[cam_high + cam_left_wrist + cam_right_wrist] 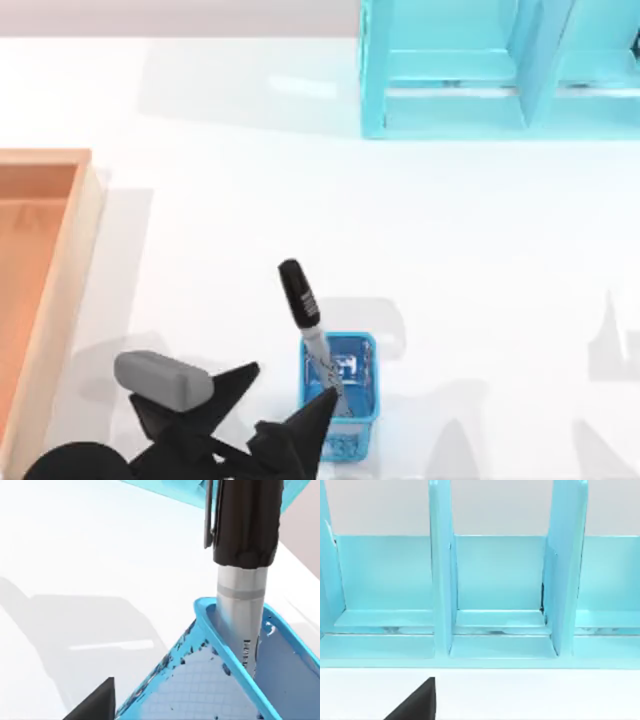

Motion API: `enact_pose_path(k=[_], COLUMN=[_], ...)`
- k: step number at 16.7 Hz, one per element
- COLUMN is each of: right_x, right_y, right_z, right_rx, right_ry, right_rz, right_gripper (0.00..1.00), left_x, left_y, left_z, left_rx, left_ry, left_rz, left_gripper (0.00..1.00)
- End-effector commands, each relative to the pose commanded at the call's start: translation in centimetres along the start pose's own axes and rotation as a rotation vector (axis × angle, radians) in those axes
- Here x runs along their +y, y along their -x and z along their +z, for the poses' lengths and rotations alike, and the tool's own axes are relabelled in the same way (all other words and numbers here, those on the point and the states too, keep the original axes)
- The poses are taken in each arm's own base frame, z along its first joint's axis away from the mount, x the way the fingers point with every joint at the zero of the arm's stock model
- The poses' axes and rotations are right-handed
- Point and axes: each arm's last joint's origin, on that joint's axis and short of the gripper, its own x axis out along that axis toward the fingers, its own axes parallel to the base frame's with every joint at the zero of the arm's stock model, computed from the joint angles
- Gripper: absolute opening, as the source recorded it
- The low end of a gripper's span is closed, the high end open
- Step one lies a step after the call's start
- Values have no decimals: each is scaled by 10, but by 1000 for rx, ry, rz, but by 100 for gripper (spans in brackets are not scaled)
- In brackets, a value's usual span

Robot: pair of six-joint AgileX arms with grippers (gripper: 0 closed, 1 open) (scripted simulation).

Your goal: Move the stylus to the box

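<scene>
The stylus [300, 298] stands leaning in a small blue mesh cup [350, 415], its black cap end up and tilted toward the far left. The left wrist view shows the stylus [244, 595] close up, its silver shaft dropping inside the cup [200, 680]. My left gripper [290, 388] is open at the cup's left side. One fingertip is by the cup's rim and the other is farther left, and neither touches the stylus. The box [72, 260], tan-rimmed with an orange-brown inside, lies at the table's left edge. One dark finger [415, 706] of my open right gripper faces the shelf.
A cyan shelf unit [450, 100] stands at the back right, and the right wrist view sees the shelf unit [495, 605] head-on. White table stretches between the cup and the box.
</scene>
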Motion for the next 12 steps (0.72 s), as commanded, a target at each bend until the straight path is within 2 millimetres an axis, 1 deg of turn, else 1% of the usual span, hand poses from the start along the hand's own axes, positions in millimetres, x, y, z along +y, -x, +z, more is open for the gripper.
enact_pose_path(k=[12], right_x=[0], right_y=[0], right_z=[0], right_rx=[0], right_ry=[0], right_rz=[0], right_gripper=[100], left_x=[3], left_y=[-59], left_z=[1], left_rx=[-1], left_ry=[1], left_rz=[-1], left_gripper=[100])
